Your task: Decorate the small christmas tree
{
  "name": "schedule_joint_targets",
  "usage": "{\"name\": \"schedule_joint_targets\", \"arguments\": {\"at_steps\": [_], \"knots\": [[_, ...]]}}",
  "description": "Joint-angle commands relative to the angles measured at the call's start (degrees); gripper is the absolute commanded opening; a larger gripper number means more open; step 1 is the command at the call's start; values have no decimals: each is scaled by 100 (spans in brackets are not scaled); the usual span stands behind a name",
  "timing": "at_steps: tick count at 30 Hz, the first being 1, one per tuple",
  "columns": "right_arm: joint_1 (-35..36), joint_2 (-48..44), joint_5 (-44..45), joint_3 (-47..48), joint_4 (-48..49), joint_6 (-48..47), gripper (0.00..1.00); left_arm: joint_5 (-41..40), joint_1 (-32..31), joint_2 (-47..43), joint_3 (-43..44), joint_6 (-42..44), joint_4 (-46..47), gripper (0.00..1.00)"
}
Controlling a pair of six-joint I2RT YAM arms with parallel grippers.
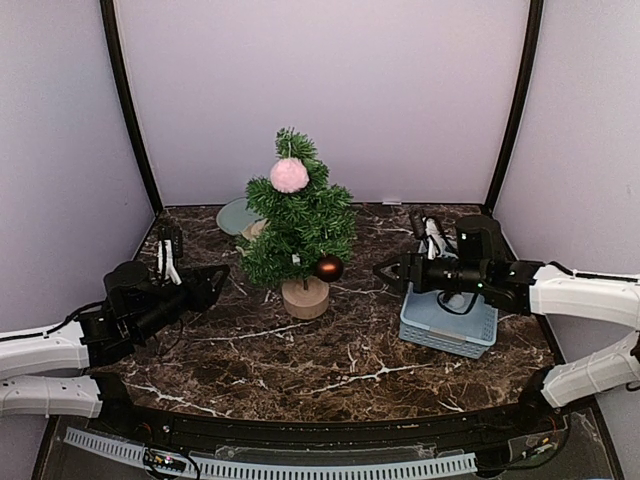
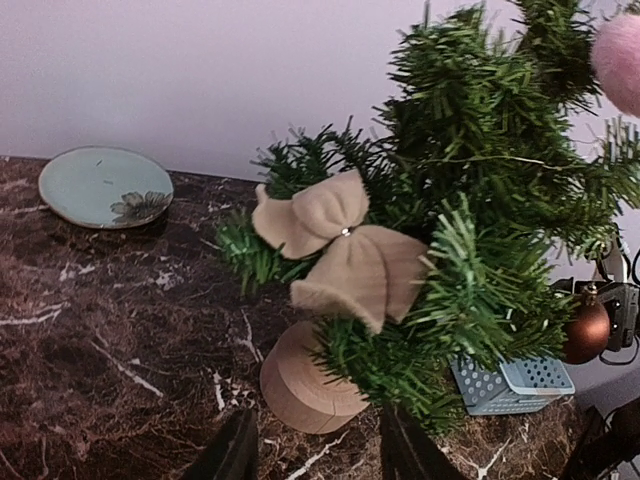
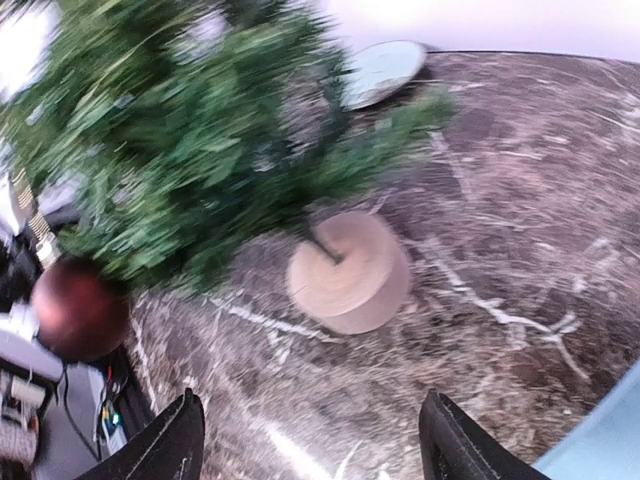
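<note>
Right hand (image 1: 384, 269) agape, near small christmas tree (image 1: 298, 215)

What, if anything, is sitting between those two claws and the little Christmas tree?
Nothing visible. Both the left gripper and the right gripper are open and face the small christmas tree across bare table. The blue basket lies under the right arm, and the plate sits behind the tree, so neither blocks the way.

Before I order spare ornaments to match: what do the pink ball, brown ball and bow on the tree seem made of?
Pink ball: fuzzy pom-pom, likely yarn or faux fur; soft matte outline.
Brown ball: plastic or glass; smooth, faint sheen.
Bow: beige fabric, perhaps felt; matte folded loops.
</note>
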Motion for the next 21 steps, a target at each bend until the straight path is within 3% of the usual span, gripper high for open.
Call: {"name": "schedule_joint_targets", "arguments": {"at_steps": [1,9,21], "knots": [[-517,522,-19,82,182,417,70,-53,160,297,-152,-891,-82,41],[-767,1979,-321,789,830,617,61,546,212,1407,-455,-1426,1283,36],[-754,3761,-1038,1978,1562,864,55,1049,202,3505,-329,-1610,3157,35]]}}
